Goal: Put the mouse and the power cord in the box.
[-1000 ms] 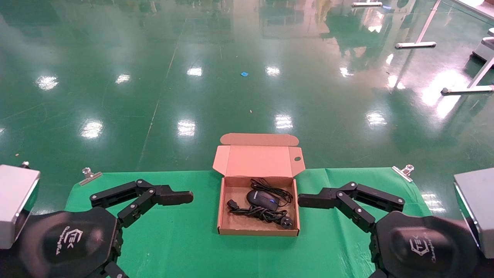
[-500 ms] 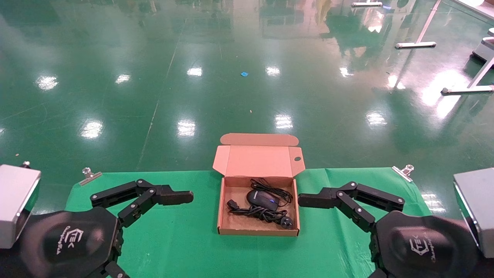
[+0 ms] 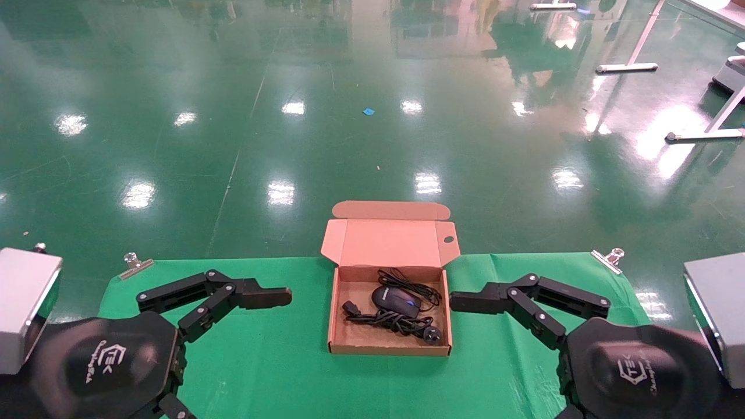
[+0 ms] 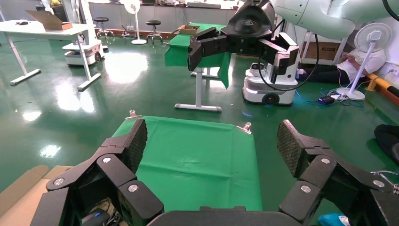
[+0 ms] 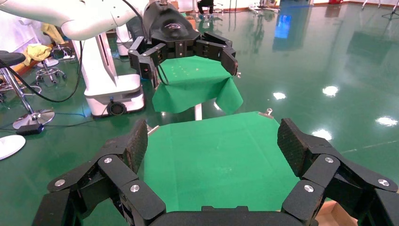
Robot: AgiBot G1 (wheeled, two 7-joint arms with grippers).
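Observation:
The brown cardboard box [image 3: 389,350] stands open in the middle of the green cloth, its lid [image 3: 389,241] folded back. Inside it lies the black mouse [image 3: 396,301], its thin cable looped behind it. The bundled power cord [image 3: 389,319] lies in front of the mouse, also inside the box. My left gripper [image 4: 211,141] is open and empty, left of the box, with one finger [image 3: 265,298] pointing at it. My right gripper [image 5: 211,143] is open and empty, right of the box, with one finger [image 3: 474,302] close to the box wall.
The green cloth [image 3: 262,361] covers the table, held by metal clips [image 3: 135,263] at the far corners [image 3: 608,259]. Grey metal blocks stand at the left edge [image 3: 23,302] and the right edge [image 3: 719,308]. Beyond the table is shiny green floor.

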